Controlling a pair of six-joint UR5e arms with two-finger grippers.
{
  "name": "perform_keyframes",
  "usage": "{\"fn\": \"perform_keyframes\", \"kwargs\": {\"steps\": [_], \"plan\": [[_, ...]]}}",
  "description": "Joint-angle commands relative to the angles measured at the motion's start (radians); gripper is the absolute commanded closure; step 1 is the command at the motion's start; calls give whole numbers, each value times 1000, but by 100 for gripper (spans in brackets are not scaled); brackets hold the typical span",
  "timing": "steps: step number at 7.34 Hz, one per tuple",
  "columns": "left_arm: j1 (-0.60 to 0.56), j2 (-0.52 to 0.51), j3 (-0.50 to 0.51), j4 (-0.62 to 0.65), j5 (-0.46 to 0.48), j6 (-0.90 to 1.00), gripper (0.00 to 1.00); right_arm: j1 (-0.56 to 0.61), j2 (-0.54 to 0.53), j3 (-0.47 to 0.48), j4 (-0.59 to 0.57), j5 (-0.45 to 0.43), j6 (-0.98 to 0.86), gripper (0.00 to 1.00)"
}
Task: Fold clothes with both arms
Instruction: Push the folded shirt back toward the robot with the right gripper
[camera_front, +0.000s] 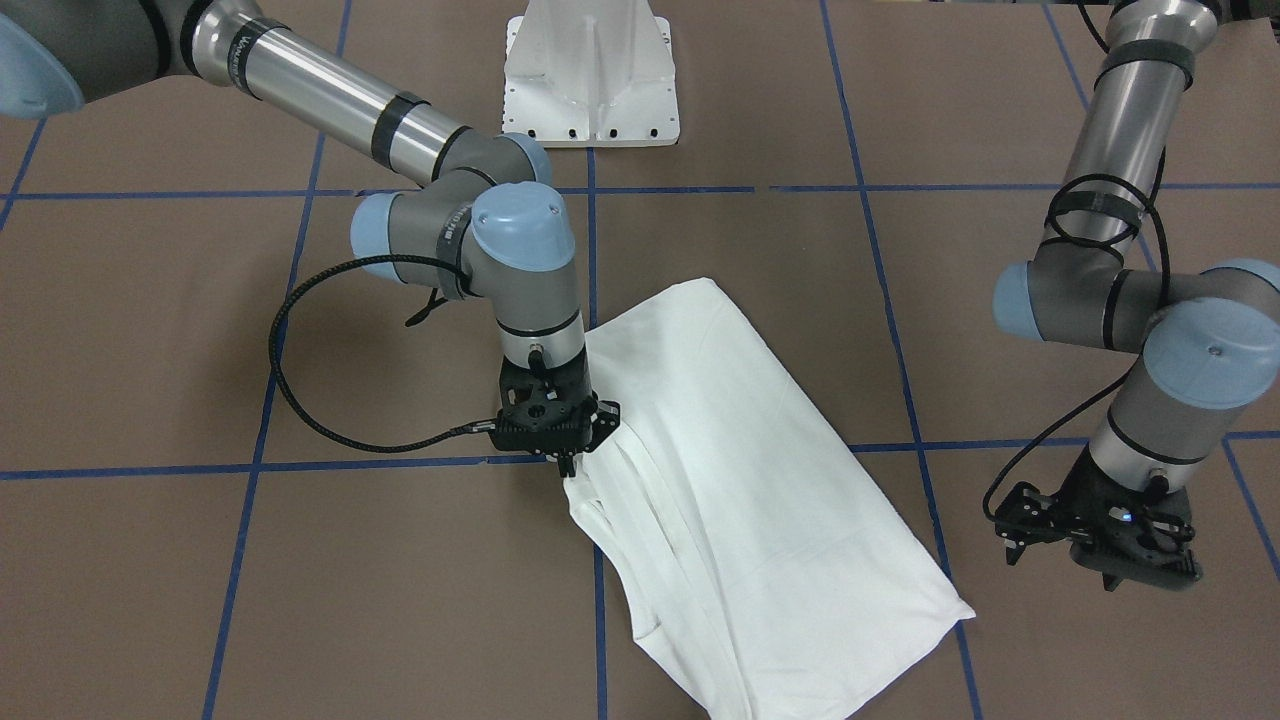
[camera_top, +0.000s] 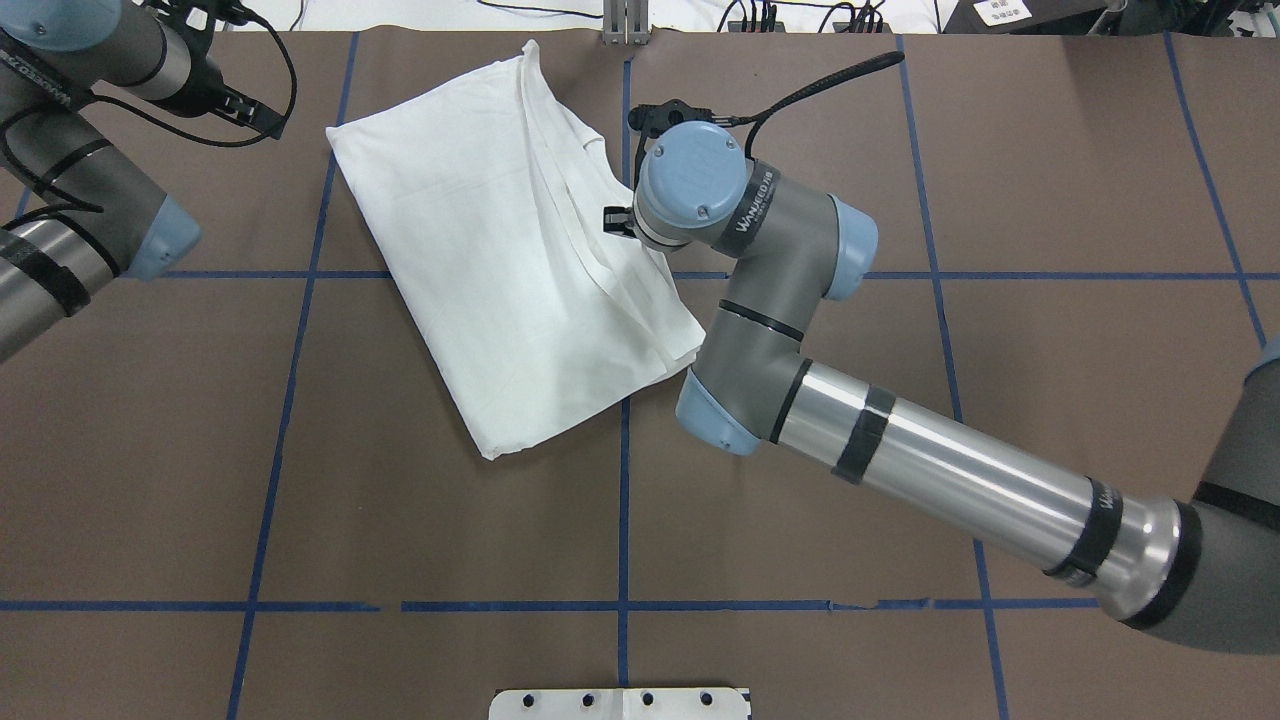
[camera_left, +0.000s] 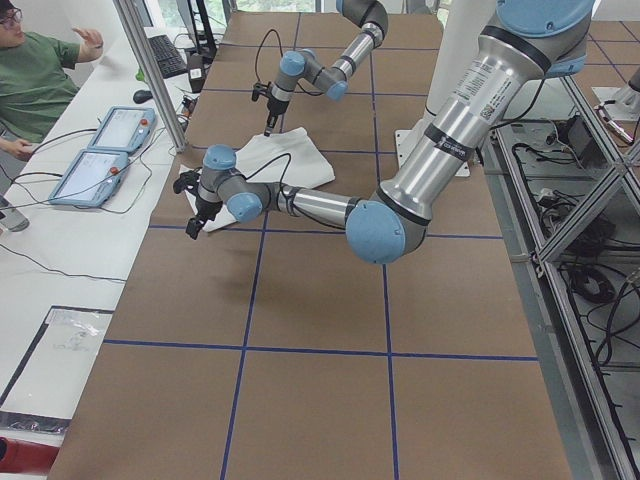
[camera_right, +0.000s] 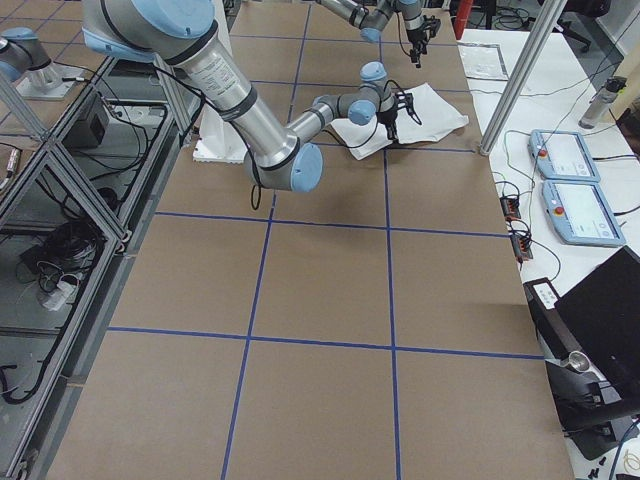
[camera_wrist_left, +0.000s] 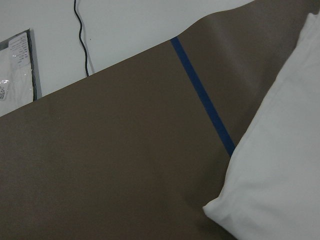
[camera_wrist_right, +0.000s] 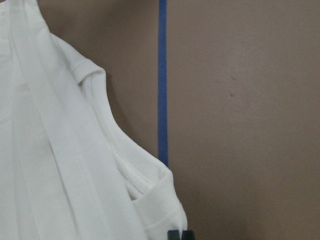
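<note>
Folded white cotton T-shirt (camera_front: 760, 480) lies on the brown blue-taped table (camera_front: 150, 330), right black claw gripper (camera_front: 568, 465) pinching its bunched edge, left black claw gripper (camera_front: 1060, 565) hanging spread open off its corner.

The folded cotton T-shirt (camera_front: 760, 480) at the centre is plain white. The flat table cover (camera_front: 150, 330) is brown, with a grid of blue tape lines. The right arm (camera_front: 330, 95) and the left arm (camera_front: 1125, 130) have silver tubes, grey joints and light-blue caps. The metal pedestal base (camera_front: 592, 80) at the top is white.
</note>
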Motion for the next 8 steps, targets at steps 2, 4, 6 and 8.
{"fn": "perform_keyframes", "kwargs": {"steps": [2, 4, 6, 8], "plan": [[1, 0, 0, 1, -17, 0, 0, -161, -278, 397, -134, -121, 57, 100], [1, 0, 0, -1, -17, 0, 0, -224, -349, 452, -135, -191, 77, 100], [1, 0, 0, -1, -17, 0, 0, -233, -365, 455, -132, -196, 78, 1], [1, 0, 0, -2, -37, 0, 0, -174, -318, 435, -137, -147, 60, 0]]}}
